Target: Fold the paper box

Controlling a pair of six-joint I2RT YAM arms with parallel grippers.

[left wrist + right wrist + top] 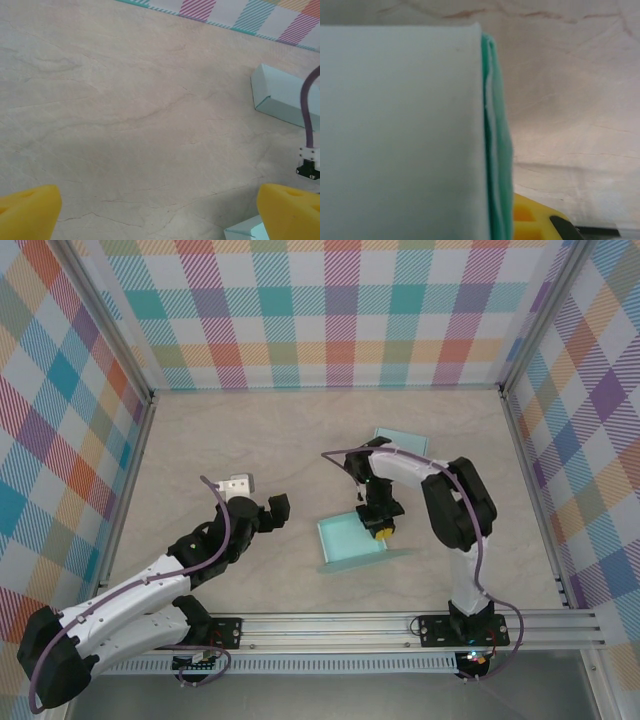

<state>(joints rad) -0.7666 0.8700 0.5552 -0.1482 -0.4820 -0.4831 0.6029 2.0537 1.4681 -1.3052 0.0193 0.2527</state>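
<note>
The paper box (pixel 345 538) lies near the middle of the table (pixel 250 440), a little toward 4 o'clock. It is a flat, square tray of thin paper, sea green inside, with pale flaps. The right claw (pixel 383 528) comes down on its 3 o'clock side. Up close, a smooth pale wall of the box (pixel 400 135) stands right in front of the right wrist camera. Its green edge shows thin layers. One yellow finger (pixel 530 222) is pressed against that edge, so the claw is squeezed onto the wall. The left claw (pixel 277 508) sits at 9 o'clock from the box, apart from it. Its two chunky yellow fingers (pixel 30 212) are spread wide with nothing between them. A second box (pixel 400 438), closed and blocky, rests at 1 o'clock from the first. The table looks like smooth tan stone with thin cracks.
</note>
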